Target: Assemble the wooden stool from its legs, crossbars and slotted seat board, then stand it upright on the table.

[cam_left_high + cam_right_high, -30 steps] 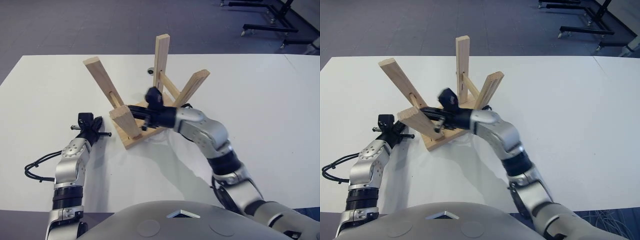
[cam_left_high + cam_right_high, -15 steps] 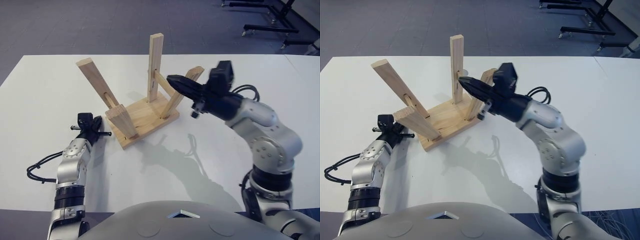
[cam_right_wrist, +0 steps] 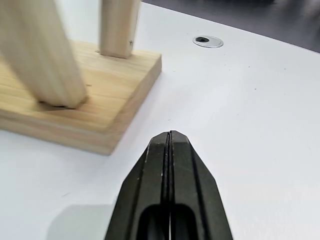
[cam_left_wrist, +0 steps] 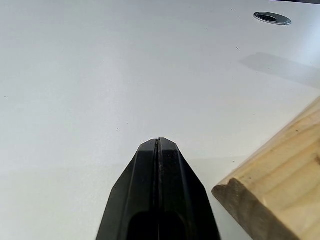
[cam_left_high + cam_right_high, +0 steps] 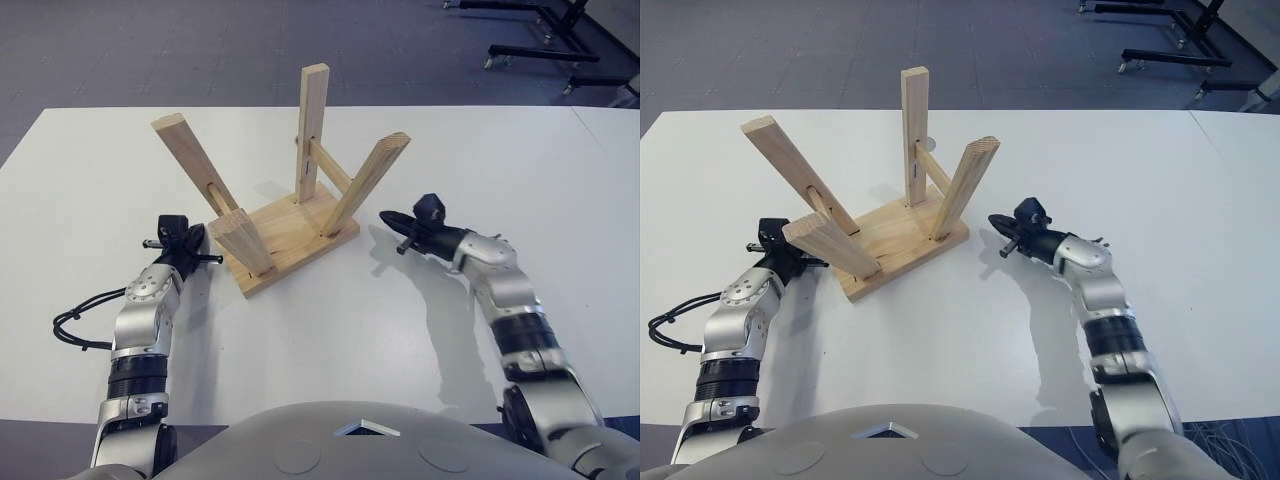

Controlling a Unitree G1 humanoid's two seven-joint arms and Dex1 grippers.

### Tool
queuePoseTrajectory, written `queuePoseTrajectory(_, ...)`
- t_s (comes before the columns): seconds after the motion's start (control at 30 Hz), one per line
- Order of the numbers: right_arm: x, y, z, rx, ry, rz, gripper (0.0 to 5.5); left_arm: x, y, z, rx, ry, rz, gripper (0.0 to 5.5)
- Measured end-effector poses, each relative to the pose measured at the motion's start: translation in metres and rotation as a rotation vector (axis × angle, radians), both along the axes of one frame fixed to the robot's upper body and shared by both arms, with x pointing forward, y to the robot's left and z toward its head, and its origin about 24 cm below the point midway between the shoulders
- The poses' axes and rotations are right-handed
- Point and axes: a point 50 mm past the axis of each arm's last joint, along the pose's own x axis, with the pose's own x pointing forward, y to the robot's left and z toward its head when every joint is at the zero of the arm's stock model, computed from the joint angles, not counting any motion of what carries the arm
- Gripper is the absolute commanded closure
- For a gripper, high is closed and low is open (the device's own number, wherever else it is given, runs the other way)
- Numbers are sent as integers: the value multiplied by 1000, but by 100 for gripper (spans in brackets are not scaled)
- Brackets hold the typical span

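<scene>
The wooden stool stands upside down on the white table, its seat board [image 5: 295, 238] flat and several legs pointing up: a slanted one [image 5: 190, 162], a tall upright one [image 5: 312, 130], a right one [image 5: 365, 185] and a short front one [image 5: 245, 240]. A crossbar [image 5: 330, 168] joins the upright and right legs. My left gripper [image 5: 175, 224] is shut and empty, low over the table just left of the front leg [image 4: 280, 185]. My right gripper [image 5: 385, 217] is also shut and empty, right of the seat board [image 3: 85, 110], pointing at its corner.
A metal grommet [image 3: 208, 41] is set in the table behind the stool. A black cable [image 5: 80, 325] loops beside my left forearm. Bare table surface [image 5: 560, 180] stretches to the right and front. Wheeled black stands [image 5: 540, 50] are on the floor beyond the far edge.
My right gripper pulled out from between the stool's legs, swung up and right, then dropped to the table right of the seat board. The stool shifted slightly left. The left arm barely moved.
</scene>
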Motion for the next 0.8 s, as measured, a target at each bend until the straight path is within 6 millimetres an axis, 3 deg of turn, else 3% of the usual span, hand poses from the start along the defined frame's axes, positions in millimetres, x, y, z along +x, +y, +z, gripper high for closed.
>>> queuePoseTrajectory(0.13, 1, 11, -18, -4, 17, 41, 550, 2, 1, 0, 3, 5, -17, 547)
queuePoseTrajectory(0.27, -4, 17, -18, 6, 25, 126, 550, 3, 3, 0, 3, 8, -21, 547)
queuePoseTrajectory(0.43, -31, 20, -16, 44, 63, 187, 550, 2, 10, 0, 17, 10, -2, 547)
queuePoseTrajectory(0.67, -53, 33, 16, 73, 2, 235, 550, 5, 20, -1, 33, -2, 25, 547)
queuePoseTrajectory(0.8, -87, 26, 12, 55, 86, 234, 550, 3, 35, -1, 48, 2, 70, 547)
